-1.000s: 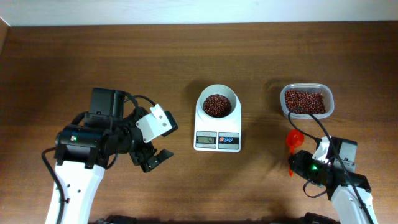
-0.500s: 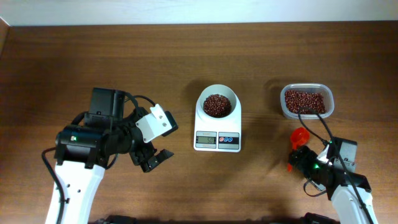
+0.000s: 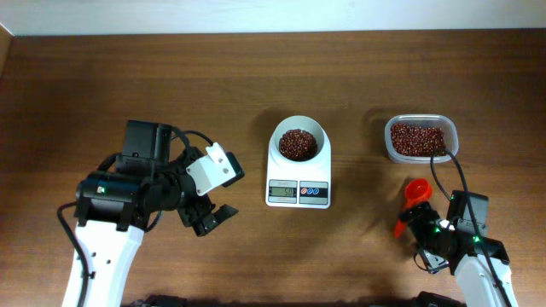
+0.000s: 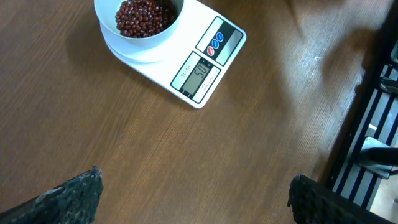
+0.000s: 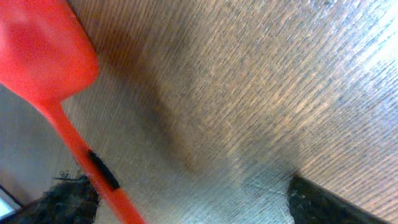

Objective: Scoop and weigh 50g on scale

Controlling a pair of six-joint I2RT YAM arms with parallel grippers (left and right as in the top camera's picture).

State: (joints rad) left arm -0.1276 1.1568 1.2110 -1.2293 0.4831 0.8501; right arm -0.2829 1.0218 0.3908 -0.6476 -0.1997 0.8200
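Beans (image 4: 142, 14), small dark reddish-brown ovals, fill the bowl of the white scale (image 4: 205, 62) ahead of the spread, empty left claw (image 4: 194, 180); right claw (image 5: 186, 185) gapes beside the scoop (image 5: 43, 50)

The counter (image 3: 256, 85) is dark brown wood with the grain running left to right. A pale strip borders its far edge.

Three things rest directly on it. A white scale (image 3: 298, 193) sits near the middle, its display end turned toward the near edge. A clear rectangular tub (image 3: 453, 141) stands on the right side, well apart from the scale and a little closer to the far edge. An orange-red scoop (image 3: 416, 191) lies flat just on the near side of the tub, not touching it. Its cup end points toward the tub, and its handle slants back toward the near edge.
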